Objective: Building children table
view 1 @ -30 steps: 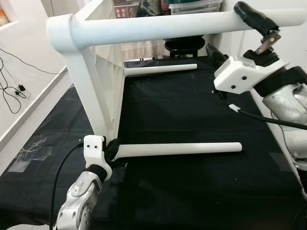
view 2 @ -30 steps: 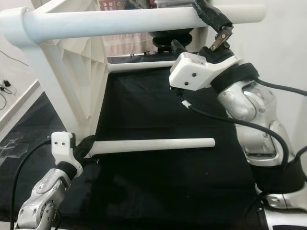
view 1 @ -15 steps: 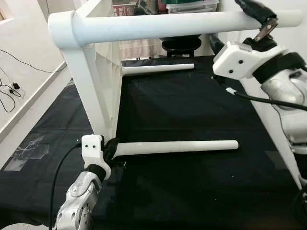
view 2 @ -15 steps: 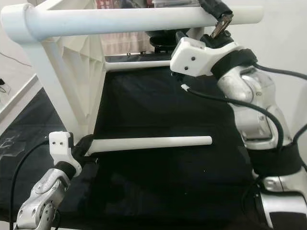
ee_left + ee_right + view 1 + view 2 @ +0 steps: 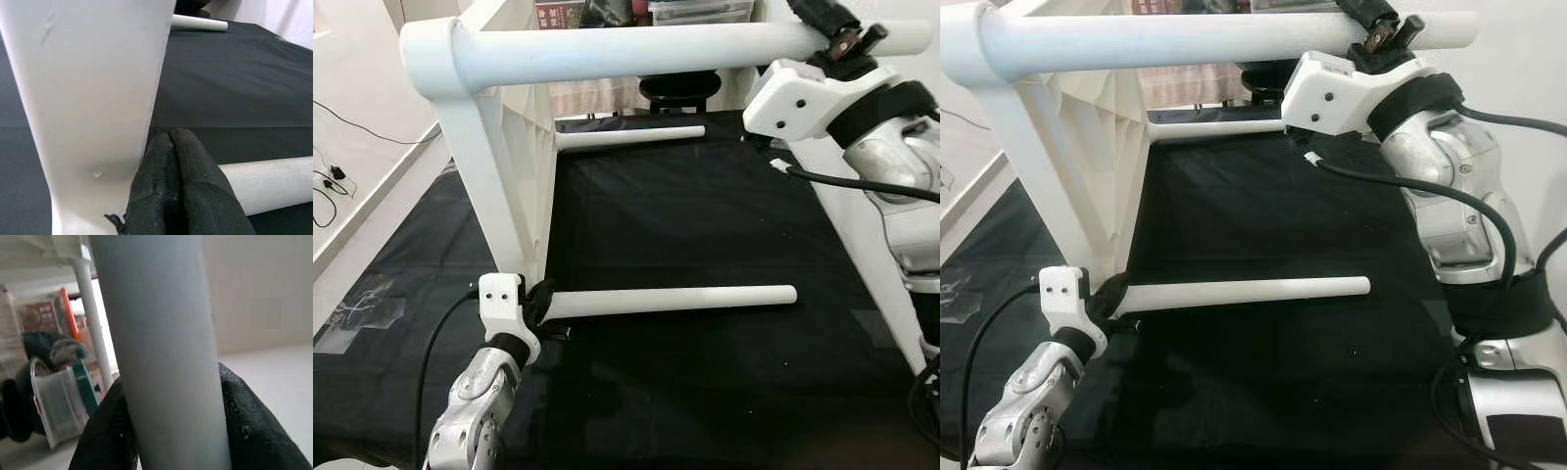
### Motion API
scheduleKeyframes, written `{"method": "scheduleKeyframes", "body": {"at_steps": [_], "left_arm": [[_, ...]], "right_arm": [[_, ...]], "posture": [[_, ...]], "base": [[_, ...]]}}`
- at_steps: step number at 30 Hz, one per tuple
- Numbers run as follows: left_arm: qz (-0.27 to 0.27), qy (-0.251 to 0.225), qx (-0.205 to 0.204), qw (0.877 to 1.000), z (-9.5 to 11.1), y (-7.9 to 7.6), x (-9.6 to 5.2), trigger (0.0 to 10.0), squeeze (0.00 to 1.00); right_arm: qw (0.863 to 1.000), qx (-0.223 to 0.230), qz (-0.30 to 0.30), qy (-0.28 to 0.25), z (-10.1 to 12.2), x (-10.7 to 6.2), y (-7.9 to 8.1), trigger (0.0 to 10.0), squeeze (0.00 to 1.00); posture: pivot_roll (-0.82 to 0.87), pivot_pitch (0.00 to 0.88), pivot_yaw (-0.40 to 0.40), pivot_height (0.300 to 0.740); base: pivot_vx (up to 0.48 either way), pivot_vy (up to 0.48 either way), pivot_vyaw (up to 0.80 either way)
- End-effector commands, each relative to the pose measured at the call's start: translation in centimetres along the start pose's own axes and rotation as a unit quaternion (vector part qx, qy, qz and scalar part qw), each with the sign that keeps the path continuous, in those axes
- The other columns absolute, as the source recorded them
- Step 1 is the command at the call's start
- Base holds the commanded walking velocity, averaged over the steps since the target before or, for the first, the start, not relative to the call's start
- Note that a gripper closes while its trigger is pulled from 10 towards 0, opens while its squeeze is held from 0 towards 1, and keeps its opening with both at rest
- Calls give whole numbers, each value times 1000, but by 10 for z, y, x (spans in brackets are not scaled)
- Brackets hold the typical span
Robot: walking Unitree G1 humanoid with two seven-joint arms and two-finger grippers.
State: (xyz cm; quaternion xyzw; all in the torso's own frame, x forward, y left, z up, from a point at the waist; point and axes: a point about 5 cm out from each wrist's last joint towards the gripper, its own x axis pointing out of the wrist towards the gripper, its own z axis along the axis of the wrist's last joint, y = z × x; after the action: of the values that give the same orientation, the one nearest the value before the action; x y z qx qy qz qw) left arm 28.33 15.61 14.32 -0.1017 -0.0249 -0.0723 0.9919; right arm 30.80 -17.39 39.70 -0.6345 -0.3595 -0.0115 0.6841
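A big black cloth (image 5: 705, 225) covers the table top before me. My white plastic table frame (image 5: 499, 186) stands on it.

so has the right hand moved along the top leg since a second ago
No. The right hand grips the top leg about as near its free end as before. It sits higher in the view, but the leg hardly shifted, so the hand itself moved.

The right hand (image 5: 837, 29) now sits higher and tighter on the upper leg (image 5: 636, 49).
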Motion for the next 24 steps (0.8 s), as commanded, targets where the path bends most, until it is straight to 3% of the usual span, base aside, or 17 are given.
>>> {"method": "scheduleKeyframes", "body": {"at_steps": [1, 5, 13, 17, 24], "left_arm": [[8, -3, -6, 1000, 2, 2, -1, 10000, 0], [23, -17, -1, 1000, 5, 2, 4, 10000, 0], [46, -16, -30, 998, 3, 8, 13, 10000, 0], [67, -11, -39, 997, 0, 27, 21, 10000, 0], [114, -18, -7, 993, -1, 57, 26, 10000, 0]], "right_arm": [[1000, 19, 16, -8, 3, 1, 9, 0, 0], [1000, 20, 16, -8, 3, 0, 10, 0, 0], [1000, 25, 14, -12, 5, -1, 10, 0, 0], [999, 32, 15, -16, 7, -1, 11, 0, 0], [999, 43, 22, -12, 6, -3, 12, 0, 0]], "posture": [[-124, 130, 57, 740], [-124, 126, 55, 740], [-127, 118, 52, 740], [-135, 117, 52, 740], [-142, 124, 54, 740]], "base": [[0, 0, 0], [0, 0, 0], [0, 0, 0], [0, 0, 0], [0, 0, 0]]}}
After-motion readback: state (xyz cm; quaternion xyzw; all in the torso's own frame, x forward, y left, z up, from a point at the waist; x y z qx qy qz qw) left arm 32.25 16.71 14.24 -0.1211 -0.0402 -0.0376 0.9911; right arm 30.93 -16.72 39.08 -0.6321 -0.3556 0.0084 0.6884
